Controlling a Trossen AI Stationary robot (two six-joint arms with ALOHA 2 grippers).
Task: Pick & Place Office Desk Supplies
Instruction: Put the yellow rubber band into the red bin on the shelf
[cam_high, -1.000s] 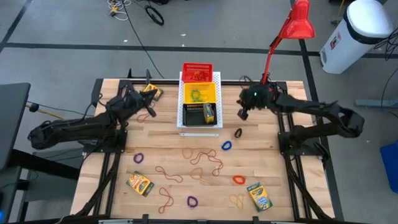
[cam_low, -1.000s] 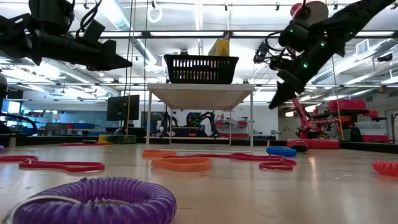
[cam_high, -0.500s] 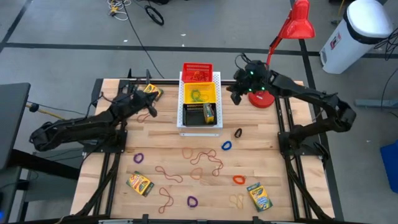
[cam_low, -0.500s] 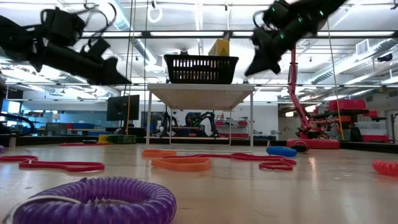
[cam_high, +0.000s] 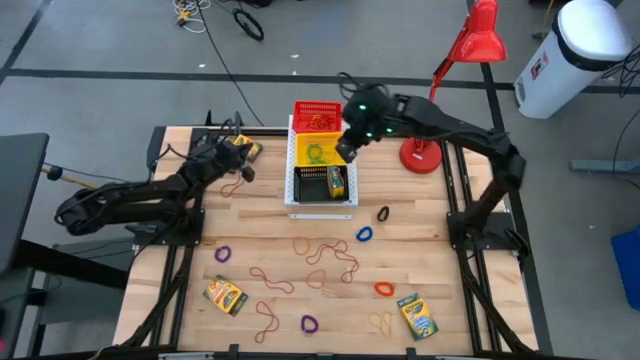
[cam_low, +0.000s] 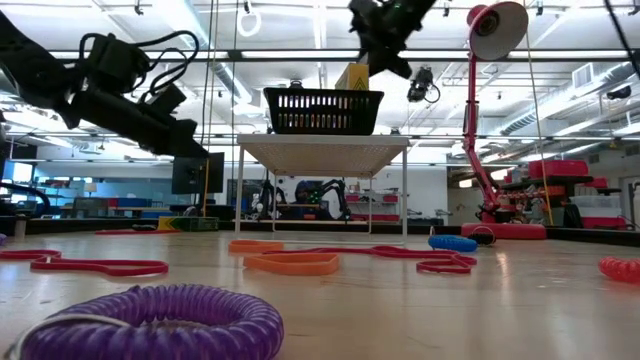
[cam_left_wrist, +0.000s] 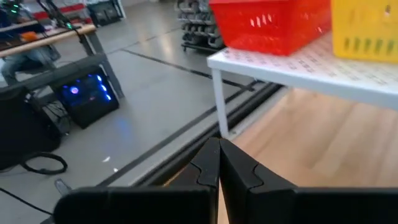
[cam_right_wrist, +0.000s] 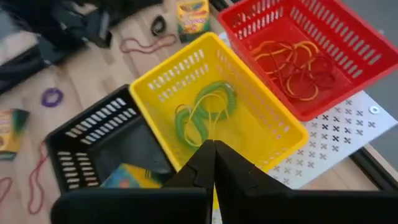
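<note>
Overhead: right gripper closed above the yellow basket

Now the right gripper (cam_high: 347, 147) hangs over the small yellow plastic basket (cam_right_wrist: 273, 134), its two dark fingers pressed together with nothing between them. That basket holds green elastic loops (cam_right_wrist: 202, 112). It sits in the middle of a row of three on the white perforated board (cam_high: 349, 128) at the table's far edge: a red plastic basket (cam_high: 317, 106) with thin reddish-brown rubber bands (cam_right_wrist: 298, 65) lies toward the far edge, and a black plastic basket (cam_right_wrist: 81, 146) holding a yellow-and-green crayon box (cam_high: 335, 181) lies on the near side.

The left gripper (cam_high: 237, 155) sits near the far left corner of the wooden table (cam_high: 440, 260), fingers shut and empty, just beside a second crayon box (cam_high: 243, 146) and a rubber band (cam_high: 234, 186).

Loose supplies spread over the near half of the table: a long tangle of rubber bands (cam_high: 320, 262), a purple elastic loop (cam_high: 222, 254) toward the left edge, another purple loop (cam_high: 309, 324) by the near edge, a blue loop (cam_high: 364, 234), a black loop (cam_high: 383, 213), an orange loop (cam_high: 384, 289), and two more crayon boxes, one near the left edge (cam_high: 225, 295) and one near the right (cam_high: 416, 316).

A red desk lamp (cam_high: 470, 45) stands at the far right corner
</note>
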